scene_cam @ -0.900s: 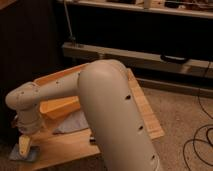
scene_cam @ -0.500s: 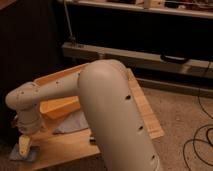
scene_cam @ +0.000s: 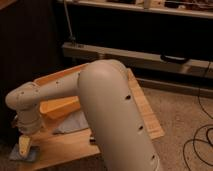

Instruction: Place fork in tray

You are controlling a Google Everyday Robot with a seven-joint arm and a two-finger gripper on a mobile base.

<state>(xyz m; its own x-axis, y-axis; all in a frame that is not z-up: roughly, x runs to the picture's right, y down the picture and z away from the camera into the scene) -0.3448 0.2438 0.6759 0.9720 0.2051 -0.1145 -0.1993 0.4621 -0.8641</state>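
Note:
My gripper (scene_cam: 24, 146) hangs down from the white wrist at the lower left, well above the table's front left corner. It is open and I see nothing between its fingers. Right under it lies a flat blue-grey thing (scene_cam: 22, 155). The tray (scene_cam: 56, 106) is a yellow-orange tub to the right of and behind the gripper, largely covered by my thick white arm (scene_cam: 112, 110). The fork is hidden from this view.
The tray stands on a wooden table (scene_cam: 145, 117). A pale grey crumpled sheet (scene_cam: 70, 122) lies before the tray, and a small dark thing (scene_cam: 92, 140) sits by the arm. A long low shelf unit (scene_cam: 150, 57) runs behind. Black cables (scene_cam: 197, 142) lie on the floor at right.

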